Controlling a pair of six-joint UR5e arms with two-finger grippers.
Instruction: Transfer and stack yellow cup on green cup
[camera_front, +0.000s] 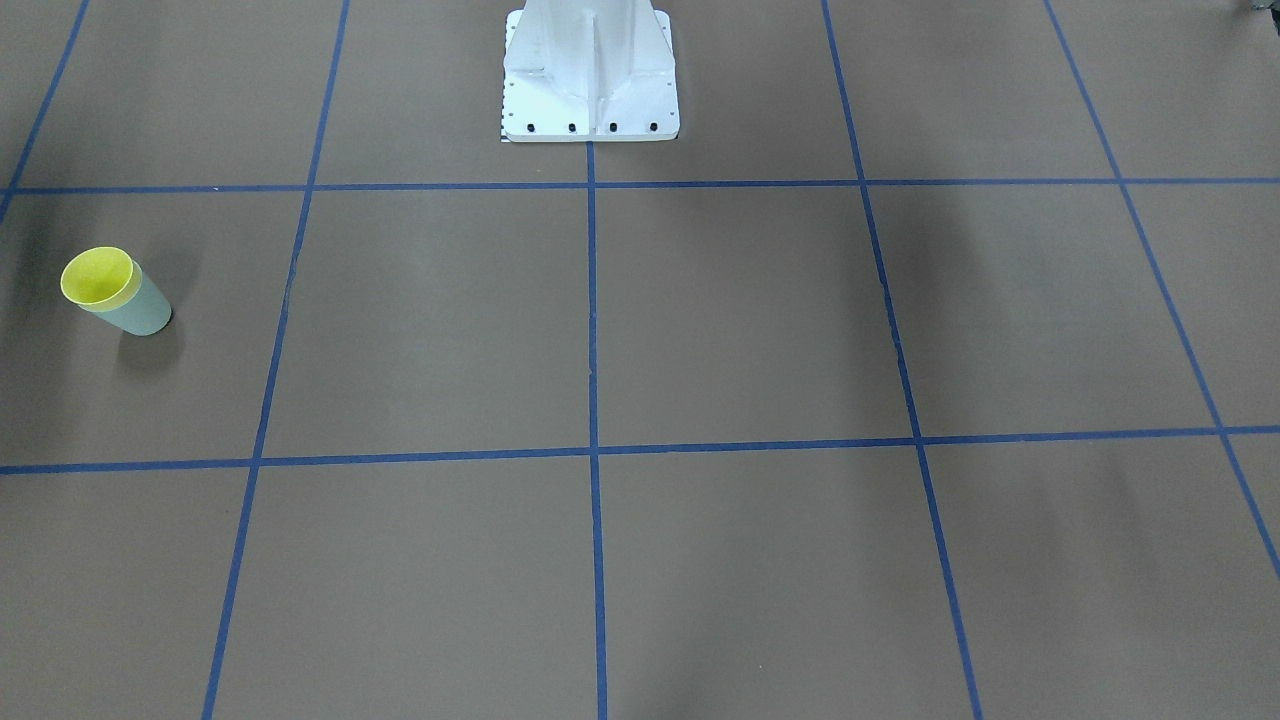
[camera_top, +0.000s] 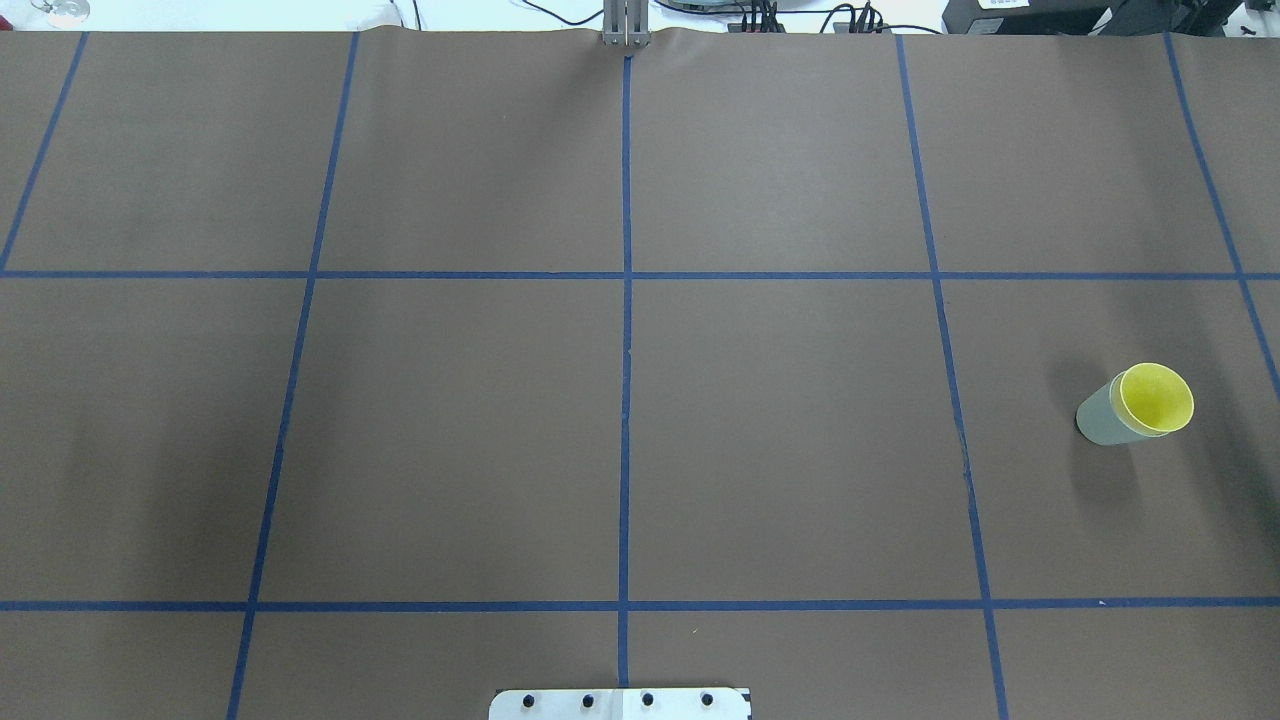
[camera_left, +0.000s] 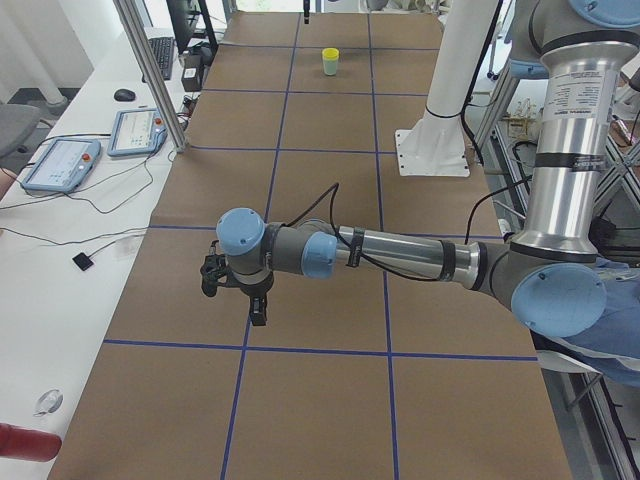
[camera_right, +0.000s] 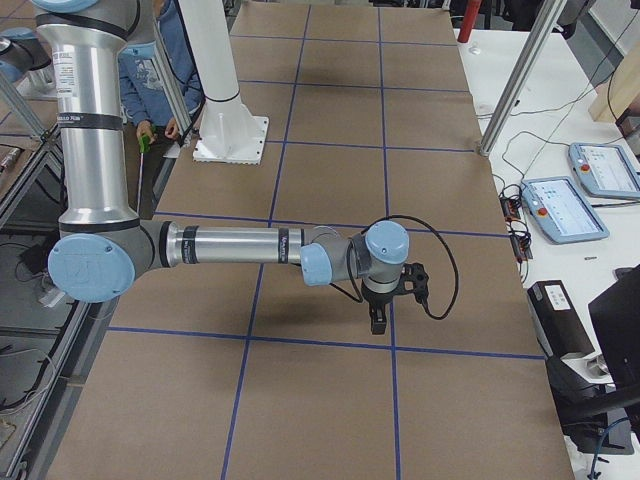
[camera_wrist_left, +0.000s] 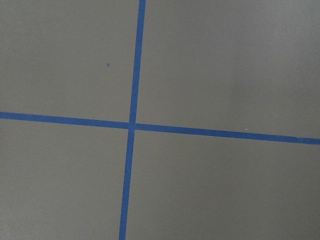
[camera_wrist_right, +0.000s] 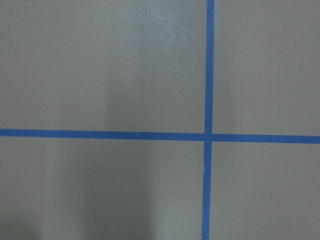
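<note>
Two cups are all we are counting here, one of each colour: the yellow cup (camera_front: 97, 276) is sitting nested inside the green cup (camera_front: 147, 311), with only a narrow band of its rim showing above the green one. The pair is standing at the far left of the front-facing view, about mid-height, and at the right side of the overhead view, on the brown table (camera_top: 460, 430) inside one square of the blue tape lines (camera_top: 626, 400). We are judging both cups to be light, thin plastic tumblers, stiff enough to keep their shape but likely to flex under a hard squeeze. They look smooth and tapered, so a grip low on the wall could be slipping upward. If the yellow cup needed handling, we would be taking it at the exposed rim, one finger inside and one outside, since the green wall is covering the rest. We are also counting two arms, both held well above bare table well apart from the cups. The left gripper (camera_left: 256, 312) and the right gripper (camera_right: 378, 320) are showing only in the side views, so we cannot tell how far either is open. Neither appears to be carrying anything, and both wrist cameras are showing only table and tape.
</note>
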